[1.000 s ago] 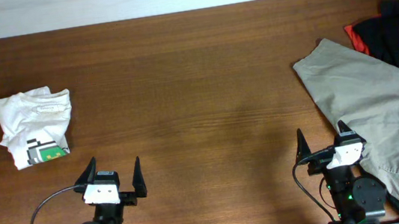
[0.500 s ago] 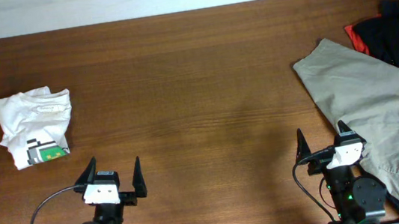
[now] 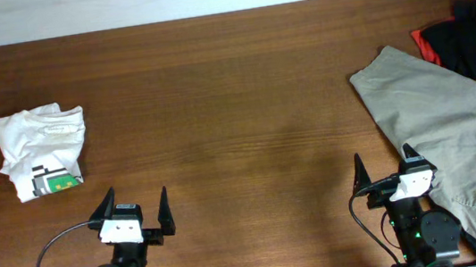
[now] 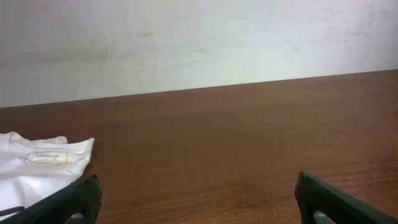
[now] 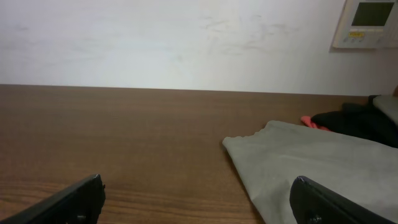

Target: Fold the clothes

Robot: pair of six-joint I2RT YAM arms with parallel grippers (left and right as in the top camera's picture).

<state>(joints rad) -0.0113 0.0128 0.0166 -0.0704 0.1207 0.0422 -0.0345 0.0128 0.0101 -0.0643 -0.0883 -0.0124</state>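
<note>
The white T-shirt [image 3: 40, 151] lies roughly folded at the table's left side, its green, black and white patch facing up at its near edge. It also shows at the lower left of the left wrist view [image 4: 34, 169]. My left gripper [image 3: 132, 208] is open and empty near the front edge, to the right of and nearer than the shirt. My right gripper [image 3: 384, 167] is open and empty at the front right. Both also show in their wrist views, left [image 4: 199, 196] and right [image 5: 199, 196].
A large khaki-beige garment [image 3: 452, 122] covers the right side and lies below my right gripper's right finger; it also shows in the right wrist view [image 5: 311, 168]. A black-and-red garment [image 3: 445, 42] lies behind it. A wall panel [image 5: 368, 23] hangs beyond the table.
</note>
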